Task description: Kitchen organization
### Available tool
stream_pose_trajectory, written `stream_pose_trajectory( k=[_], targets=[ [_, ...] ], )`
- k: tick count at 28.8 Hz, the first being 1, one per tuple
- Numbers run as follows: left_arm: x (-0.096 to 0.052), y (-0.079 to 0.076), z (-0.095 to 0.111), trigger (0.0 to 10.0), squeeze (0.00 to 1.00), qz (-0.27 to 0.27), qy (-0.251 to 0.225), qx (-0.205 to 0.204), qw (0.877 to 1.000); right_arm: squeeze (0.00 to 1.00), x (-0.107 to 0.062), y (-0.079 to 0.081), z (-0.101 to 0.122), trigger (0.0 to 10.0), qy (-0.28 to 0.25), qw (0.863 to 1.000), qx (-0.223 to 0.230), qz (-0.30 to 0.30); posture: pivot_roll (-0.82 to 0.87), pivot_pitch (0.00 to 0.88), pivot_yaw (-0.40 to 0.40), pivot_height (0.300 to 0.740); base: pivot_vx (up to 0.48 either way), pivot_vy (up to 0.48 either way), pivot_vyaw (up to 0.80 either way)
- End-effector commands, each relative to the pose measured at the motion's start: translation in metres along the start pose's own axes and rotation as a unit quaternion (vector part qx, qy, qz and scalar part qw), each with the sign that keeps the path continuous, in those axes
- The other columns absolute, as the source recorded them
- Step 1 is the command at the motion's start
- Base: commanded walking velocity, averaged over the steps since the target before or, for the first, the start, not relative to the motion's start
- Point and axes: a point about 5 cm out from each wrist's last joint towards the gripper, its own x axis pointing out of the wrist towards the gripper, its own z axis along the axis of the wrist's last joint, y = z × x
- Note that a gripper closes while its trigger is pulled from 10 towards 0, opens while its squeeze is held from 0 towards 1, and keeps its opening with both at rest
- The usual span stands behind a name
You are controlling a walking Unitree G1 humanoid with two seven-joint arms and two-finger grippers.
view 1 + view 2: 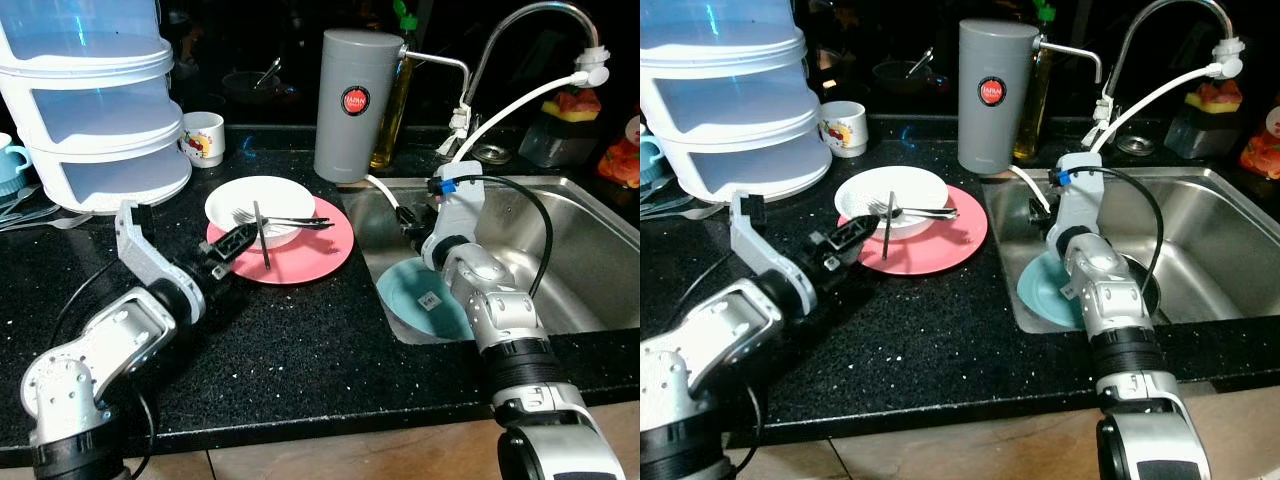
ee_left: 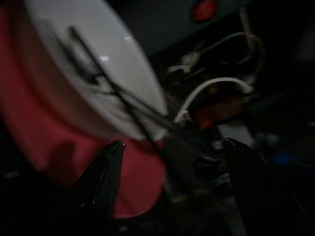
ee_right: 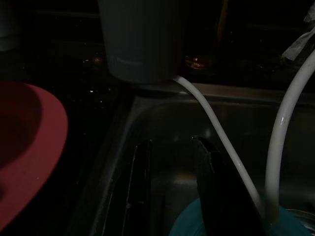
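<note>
A pink plate (image 1: pixel 310 252) lies on the black counter with a white bowl (image 1: pixel 262 200) on it. A fork (image 1: pixel 285 218) and a dark utensil (image 1: pixel 262 240) rest across the bowl. My left gripper (image 1: pixel 236 250) is at the plate's near left edge, open, with one finger over the rim; its fingers (image 2: pixel 106 182) stand wide apart with nothing held. A teal plate (image 1: pixel 415 295) lies in the steel sink (image 1: pixel 590 250). My right gripper (image 3: pixel 172 182) is held level and open over the sink's left end, well above the teal plate, holding nothing.
A grey canister (image 1: pixel 355 100) stands at the sink's back left corner, with an oil bottle (image 1: pixel 395 110) behind it. White stacked containers (image 1: pixel 95 110) and a mug (image 1: pixel 203 138) sit at the back left. The faucet (image 1: pixel 520 25) and white hoses (image 1: pixel 520 105) arch over the sink.
</note>
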Motion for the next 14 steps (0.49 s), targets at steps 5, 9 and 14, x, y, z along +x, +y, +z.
stream_pose_trajectory(
  k=[5,9,14],
  targets=[
    [0.008,-0.002,-0.006,10.0,0.0,-0.023,0.016,-0.03,0.999,0.0,-0.001,-0.003,0.005,10.0,-0.014,1.0,0.008,-0.006,0.0,0.044,-0.027,0.74,0.0,0.0,0.0],
    [0.013,0.001,-0.008,10.0,0.0,-0.029,0.022,-0.046,0.998,0.0,-0.001,-0.003,0.006,10.0,-0.014,1.0,0.008,-0.006,0.0,0.044,-0.026,0.74,0.0,0.0,0.0],
    [0.017,0.004,-0.008,10.0,0.0,-0.035,0.024,-0.065,0.997,0.0,-0.001,-0.003,0.006,10.0,-0.013,1.0,0.007,-0.005,0.0,0.044,-0.025,0.74,0.0,0.0,0.0]
  ],
)
